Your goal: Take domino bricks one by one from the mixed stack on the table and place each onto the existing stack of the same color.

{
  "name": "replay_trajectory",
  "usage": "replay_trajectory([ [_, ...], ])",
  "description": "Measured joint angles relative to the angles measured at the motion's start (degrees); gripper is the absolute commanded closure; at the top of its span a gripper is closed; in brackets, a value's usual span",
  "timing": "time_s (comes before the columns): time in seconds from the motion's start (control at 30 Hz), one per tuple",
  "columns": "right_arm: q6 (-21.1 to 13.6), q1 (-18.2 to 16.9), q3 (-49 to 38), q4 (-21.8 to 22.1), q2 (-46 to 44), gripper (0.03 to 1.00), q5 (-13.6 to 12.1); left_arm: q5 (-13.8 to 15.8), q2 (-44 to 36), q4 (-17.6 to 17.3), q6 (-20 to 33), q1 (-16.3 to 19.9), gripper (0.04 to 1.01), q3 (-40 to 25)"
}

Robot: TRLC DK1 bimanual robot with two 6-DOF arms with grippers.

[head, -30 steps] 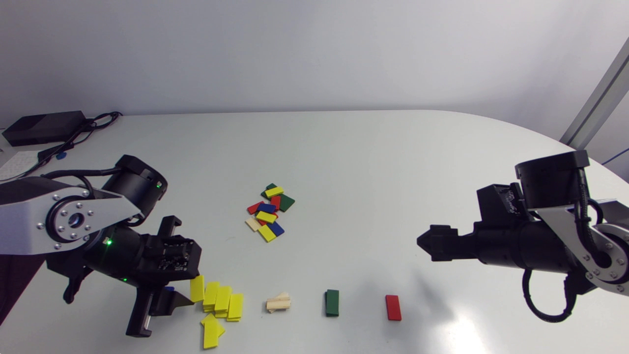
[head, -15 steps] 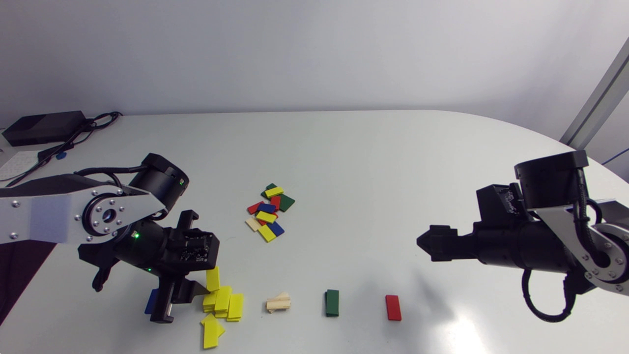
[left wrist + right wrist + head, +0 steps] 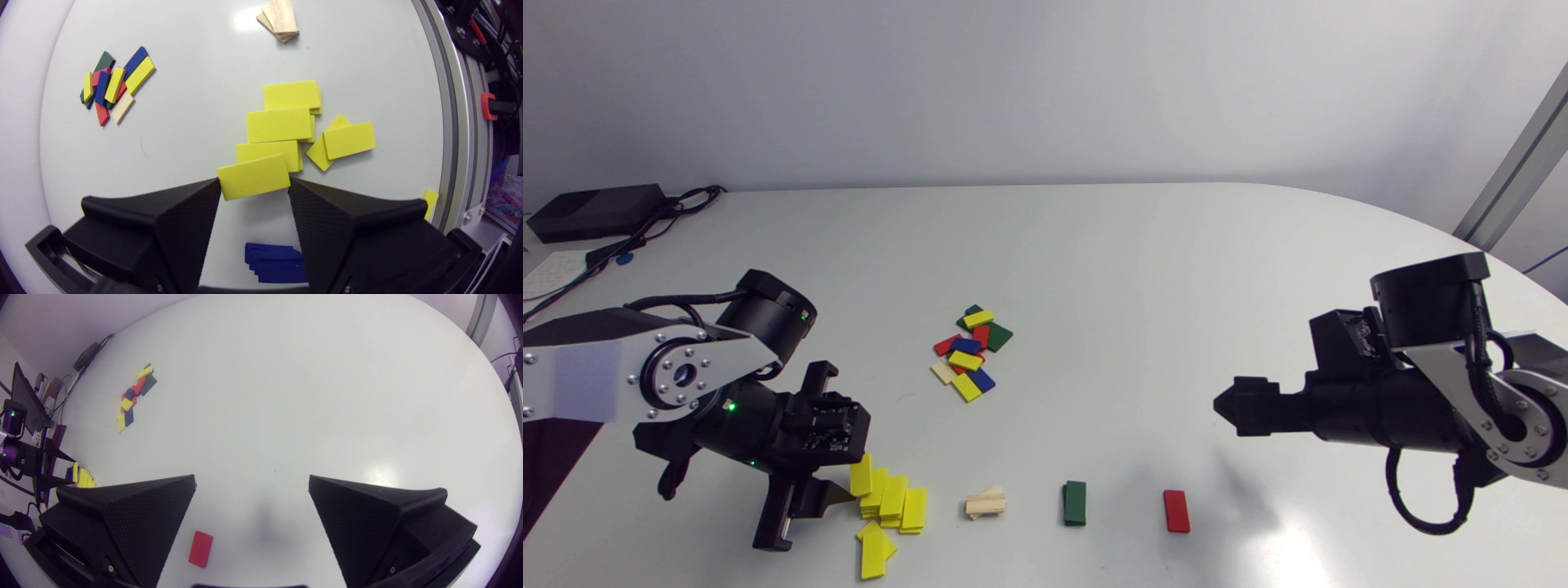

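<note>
Head view: the left gripper [image 3: 849, 487] is clenched on a yellow rectangular domino brick [image 3: 860, 475], which is held at the fingertips by its short ends. Just ahead of the fingers lies the loose pile of yellow bricks [image 3: 895, 500], spread flat on the white tabletop [image 3: 1135, 269]. Further beyond the fingertips, in a row, lie a small stack of pale wooden bricks [image 3: 986, 502], a green brick [image 3: 1075, 502] and a red brick [image 3: 1176, 510]. The mixed stack of red, blue, yellow, green and pale bricks [image 3: 969, 351] lies well apart from the left fingers, off to one side. The right gripper [image 3: 1225, 406] hovers above the tabletop, well apart from every brick. Left wrist view: both fingers press the ends of the held brick from two sides. The brick sits slightly tilted over the near edge of the yellow pile, and whether they touch cannot be determined. A stack of blue bricks [image 3: 274, 261] lies under the gripper, between the finger bases. Right wrist view: the right fingers are released and spread wide, with nothing gripped. The red brick lies below them, beside the inner face of one finger.
</note>
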Motion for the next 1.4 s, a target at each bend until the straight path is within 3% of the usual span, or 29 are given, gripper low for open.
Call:
replay_trajectory([
  [1.07,-0.66,0.00,0.00,0.02,0.59,0.062,0.00,-0.02,-0.70,-0.42,2.08,-2.71,0.525,-0.85],
  [1.2,-0.68,0.00,0.00,0.00,0.63,0.062,-0.02,-0.02,-0.68,-0.04,2.10,-2.71,0.415,-0.85],
  [1.3,-0.85,0.00,0.00,0.02,0.63,0.062,0.00,-0.02,-0.52,0.68,2.10,-2.71,0.384,-0.85],
  [1.4,-0.85,0.00,0.00,0.00,0.63,0.062,0.00,-0.02,-0.39,0.92,2.10,-2.71,0.251,-0.85],
])
